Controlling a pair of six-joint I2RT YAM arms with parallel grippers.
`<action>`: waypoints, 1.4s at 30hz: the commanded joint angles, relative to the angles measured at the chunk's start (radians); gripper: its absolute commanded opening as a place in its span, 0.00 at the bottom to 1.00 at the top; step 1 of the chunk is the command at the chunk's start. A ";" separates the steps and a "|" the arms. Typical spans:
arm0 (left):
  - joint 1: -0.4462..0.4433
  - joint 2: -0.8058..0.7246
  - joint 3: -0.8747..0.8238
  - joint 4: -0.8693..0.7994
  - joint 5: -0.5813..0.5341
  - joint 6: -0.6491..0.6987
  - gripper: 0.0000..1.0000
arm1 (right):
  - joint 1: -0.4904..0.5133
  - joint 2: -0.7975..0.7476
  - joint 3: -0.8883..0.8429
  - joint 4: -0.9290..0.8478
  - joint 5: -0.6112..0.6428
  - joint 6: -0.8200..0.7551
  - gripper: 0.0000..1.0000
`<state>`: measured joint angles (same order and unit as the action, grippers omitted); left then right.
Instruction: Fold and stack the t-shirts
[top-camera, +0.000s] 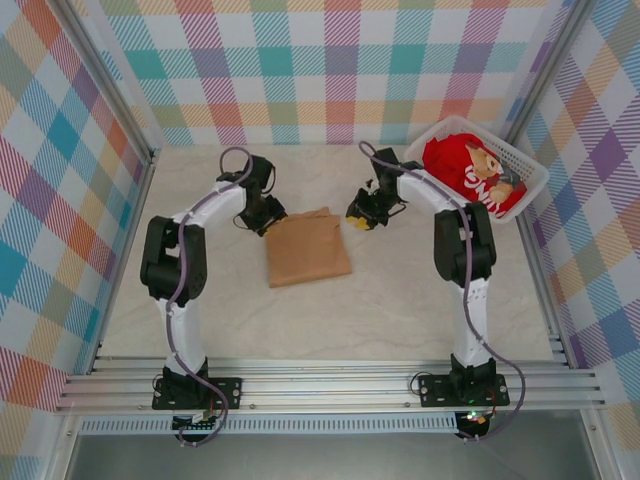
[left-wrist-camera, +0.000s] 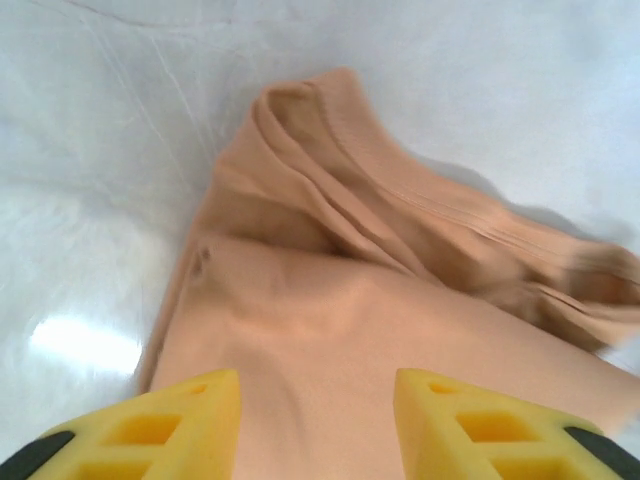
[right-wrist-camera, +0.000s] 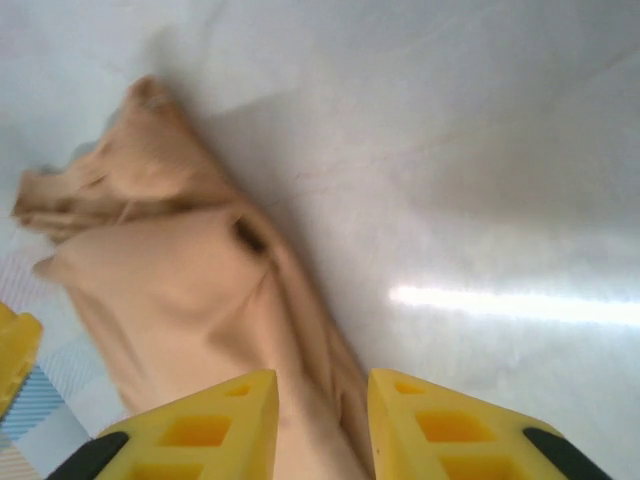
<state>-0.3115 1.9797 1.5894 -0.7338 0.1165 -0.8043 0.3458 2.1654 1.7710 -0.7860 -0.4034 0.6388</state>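
Starting nearest the arm bases, we find the tan cloth t-shirt (top-camera: 308, 250) on the pale marbled table (top-camera: 420, 310), lying between our two arms. It is folded down to a compact, roughly square packet. Its far edge looks less tidy: in the left wrist view the ribbed collar (left-wrist-camera: 330, 130) sits bunched over loose layers.

At the packet's far left corner hovers the left gripper (top-camera: 262, 215). Its yellow fingers (left-wrist-camera: 190, 410) are spread apart over the cloth and pinch nothing. The right gripper (top-camera: 362, 212) hangs just beside the far right corner. Its fingers (right-wrist-camera: 220, 420) are parted by a narrower gap and are likewise empty.

Farthest off, at the back right, the red cloth t-shirt (top-camera: 460, 160) with its bear print lies crumpled inside the white plastic basket (top-camera: 508, 148).

We judge the job roughly half done. The tan cloth t-shirt is folded, though its far edge may want neatening. The red cloth t-shirt is not yet lifted out, spread, folded or stacked on top.
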 joint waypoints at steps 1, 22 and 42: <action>-0.092 -0.125 0.040 -0.136 -0.034 -0.050 0.45 | 0.000 -0.176 -0.114 0.048 0.022 -0.021 0.33; -0.451 0.167 0.140 -0.317 -0.352 -0.248 0.51 | -0.016 -0.604 -0.589 0.162 -0.013 -0.015 0.38; 0.223 0.421 0.510 -0.299 -0.313 0.482 0.43 | -0.031 -0.771 -0.721 0.128 -0.003 0.053 0.38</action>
<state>-0.1440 2.3375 2.0041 -0.9951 -0.1959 -0.5037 0.3199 1.4277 1.0584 -0.6350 -0.4038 0.6704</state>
